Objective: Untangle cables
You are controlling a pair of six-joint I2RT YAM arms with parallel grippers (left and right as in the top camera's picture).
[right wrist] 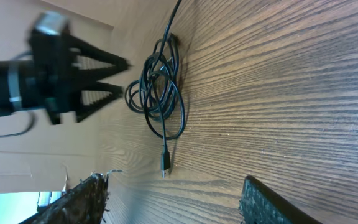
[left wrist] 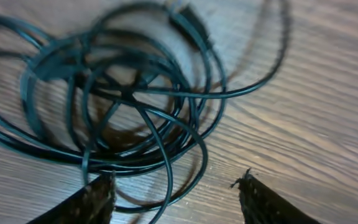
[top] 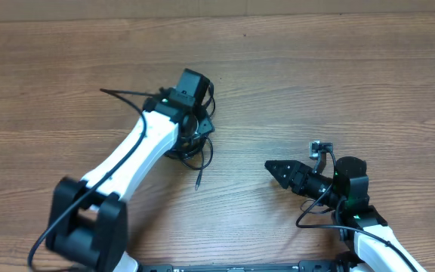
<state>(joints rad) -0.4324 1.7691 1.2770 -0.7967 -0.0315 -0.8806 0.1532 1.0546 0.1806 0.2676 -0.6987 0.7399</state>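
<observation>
The cables are thin black cords tangled in one loose coil on the wooden table, mostly hidden under my left gripper in the overhead view. One plug end trails toward the front, and one strand runs out to the back right. In the left wrist view the coil lies just ahead of my open left gripper, and one loop runs between the fingertips. My right gripper is open and empty, to the right of the coil. In its view I see the coil, the plug and the left gripper hovering over the coil.
The wooden table bears nothing else. The left arm crosses from the front left to the centre. The right arm stands at the front right with its own thick cable looped beside it.
</observation>
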